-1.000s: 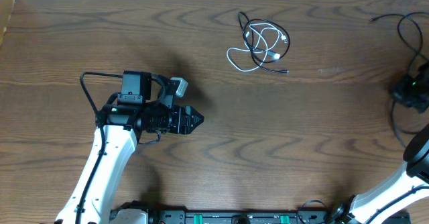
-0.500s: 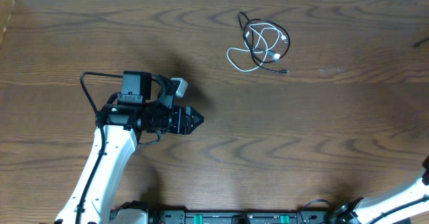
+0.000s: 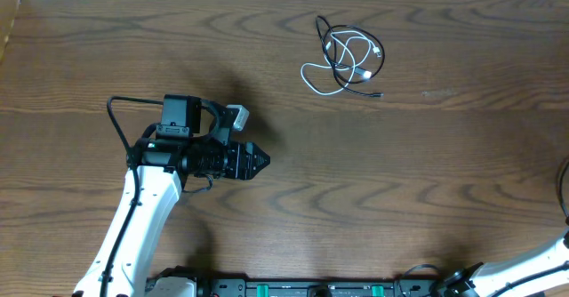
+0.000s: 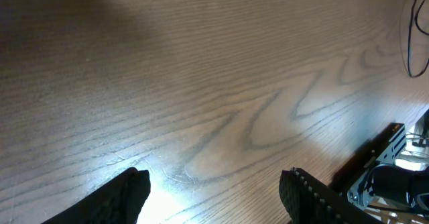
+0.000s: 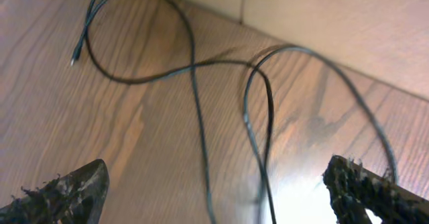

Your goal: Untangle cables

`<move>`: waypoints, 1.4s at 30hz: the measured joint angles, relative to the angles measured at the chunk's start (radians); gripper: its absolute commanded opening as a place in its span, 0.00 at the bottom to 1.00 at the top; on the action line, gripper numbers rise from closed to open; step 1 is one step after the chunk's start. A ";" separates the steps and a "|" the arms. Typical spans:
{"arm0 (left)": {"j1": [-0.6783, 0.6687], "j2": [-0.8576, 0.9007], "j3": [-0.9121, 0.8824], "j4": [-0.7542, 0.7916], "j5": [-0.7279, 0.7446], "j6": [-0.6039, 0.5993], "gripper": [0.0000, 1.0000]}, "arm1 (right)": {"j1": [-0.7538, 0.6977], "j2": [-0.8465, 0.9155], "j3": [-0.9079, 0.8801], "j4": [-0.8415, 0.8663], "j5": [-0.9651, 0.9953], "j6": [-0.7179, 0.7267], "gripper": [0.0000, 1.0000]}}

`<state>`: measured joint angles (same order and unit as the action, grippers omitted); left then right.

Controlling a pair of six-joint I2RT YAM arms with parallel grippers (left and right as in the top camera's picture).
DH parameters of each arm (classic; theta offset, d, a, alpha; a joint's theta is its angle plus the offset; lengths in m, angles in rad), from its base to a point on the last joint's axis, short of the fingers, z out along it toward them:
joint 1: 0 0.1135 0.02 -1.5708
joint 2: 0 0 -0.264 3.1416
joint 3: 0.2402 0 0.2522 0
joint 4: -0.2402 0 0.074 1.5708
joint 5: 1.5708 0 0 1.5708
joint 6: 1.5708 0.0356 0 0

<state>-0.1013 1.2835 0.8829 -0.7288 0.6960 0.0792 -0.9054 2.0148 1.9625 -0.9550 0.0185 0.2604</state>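
While the tangled cables are lying upper centre on the bench, the left gripper and right gripper are hanging with jaws spread, so aiming at a loose end is looking wisest.

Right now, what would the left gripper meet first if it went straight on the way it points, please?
Only bare table, it seems: the left gripper points toward the right side, and the cables lie well off that line. Tilt unclear.
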 measured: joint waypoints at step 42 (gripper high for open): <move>0.000 0.000 0.000 -0.051 -0.261 -0.135 0.68 | 1.144 0.000 -0.517 0.576 -0.213 -0.376 0.57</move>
<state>-0.1013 1.2835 0.8829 -0.7795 0.4347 -0.0559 0.2386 2.0151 1.4456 -0.3786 -0.1944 -0.1154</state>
